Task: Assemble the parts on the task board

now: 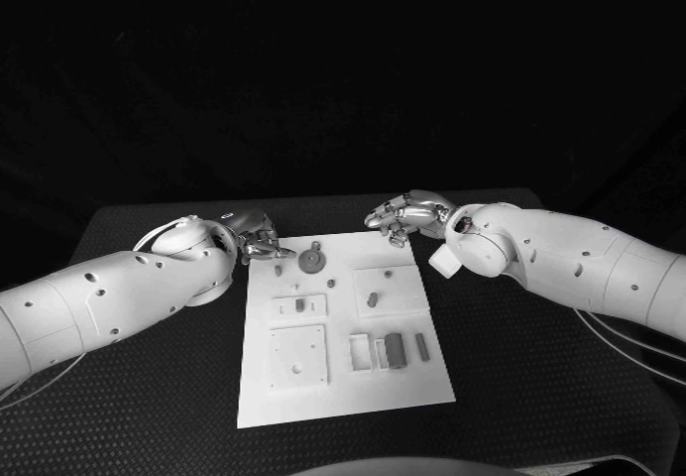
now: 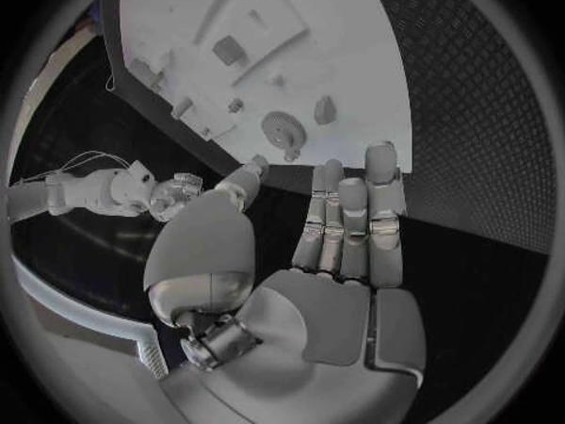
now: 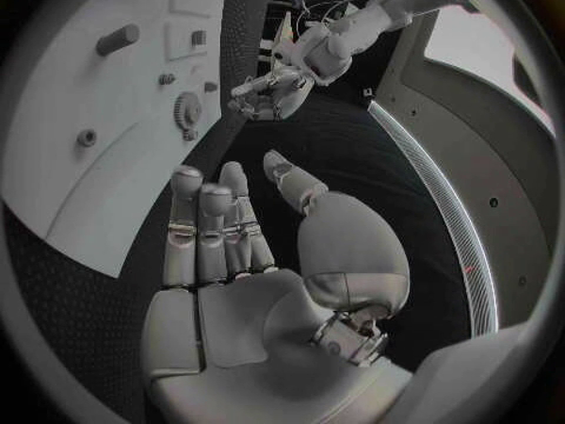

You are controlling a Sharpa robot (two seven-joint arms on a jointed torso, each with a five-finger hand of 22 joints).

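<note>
The white task board [image 1: 343, 397] lies in the middle of the black table. A grey gear [image 1: 310, 261] sits near its far edge, a small peg [image 1: 372, 297] stands further in, and grey blocks [image 1: 394, 349] rest in slots nearer me. My left hand [image 1: 262, 243] hovers at the board's far left corner, fingers stretched out, holding nothing. My right hand [image 1: 404, 216] hangs just beyond the far right corner, also empty. In the left wrist view the palm [image 2: 342, 226] faces the gear [image 2: 281, 128]. The right wrist view shows the gear well beyond the fingertips [image 3: 187, 111].
Black table surface surrounds the board [image 2: 353, 75] on all sides. The left hand [image 3: 273, 89] appears across from the right palm, and the right hand [image 2: 177, 190] shows in the left wrist view. A cylindrical peg [image 3: 118, 40] lies on the board [image 3: 71, 188].
</note>
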